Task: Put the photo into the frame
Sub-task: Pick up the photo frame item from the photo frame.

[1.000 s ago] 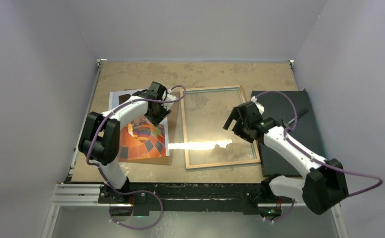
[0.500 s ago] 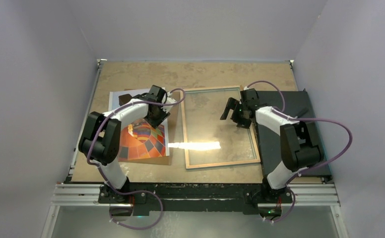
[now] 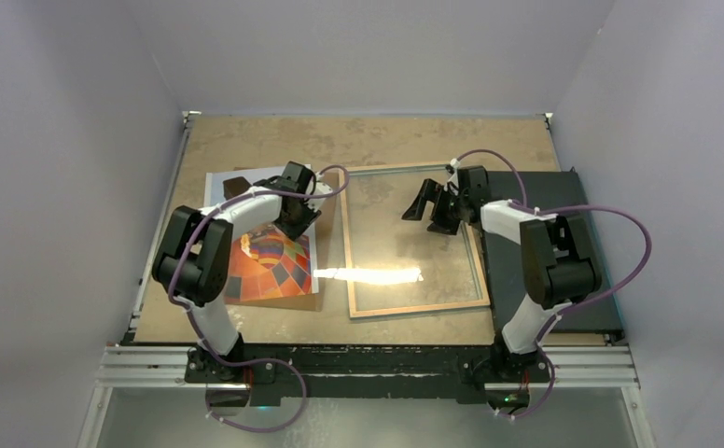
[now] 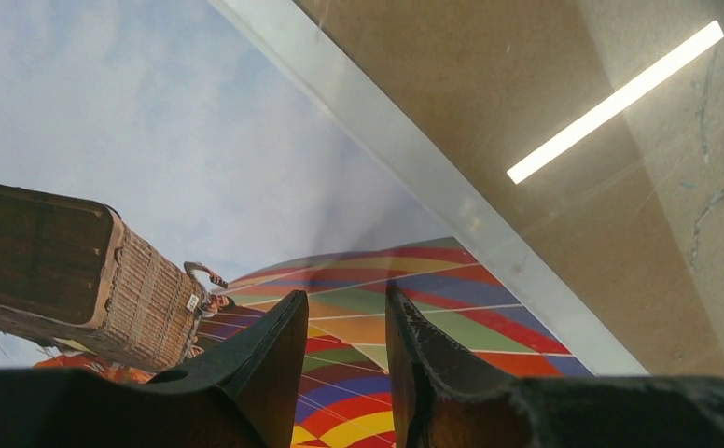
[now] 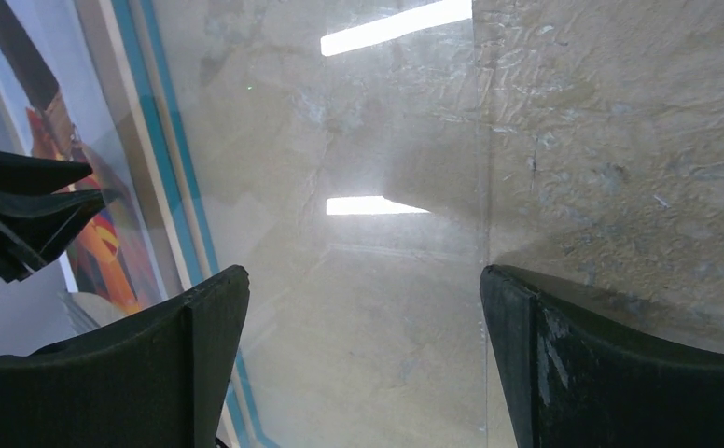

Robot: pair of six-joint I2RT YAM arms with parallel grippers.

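Left of centre, my left gripper (image 4: 344,297) hovers low over the photo (image 3: 267,266). Its jaws are drawn close, with only a narrow slit between them and nothing pinched. Whether the tips touch the paper I cannot tell.

The photo lies picture-up on the brown backing board (image 3: 327,266), just beside the frame (image 3: 414,306). The frame rests flat on the table (image 3: 358,140) with its wood-coloured rim upward. A black mat (image 3: 563,243) lies along its right side.

My right gripper (image 5: 363,280) hangs spread wide above the far part of the glass (image 5: 340,140), holding nothing.

The print looks thin, light and floppy, and its glossy face is probably slick. Lying flat, it offers my fingers no raised edge from above. I judge the best hold to be a white margin or a corner, nipped lightly so the sheet does not crease. It may first need sliding towards the board's edge to free a lip.

The frame looks rigid but its pane is breakable. I would steady it by the rim, never by pressing on the glass.
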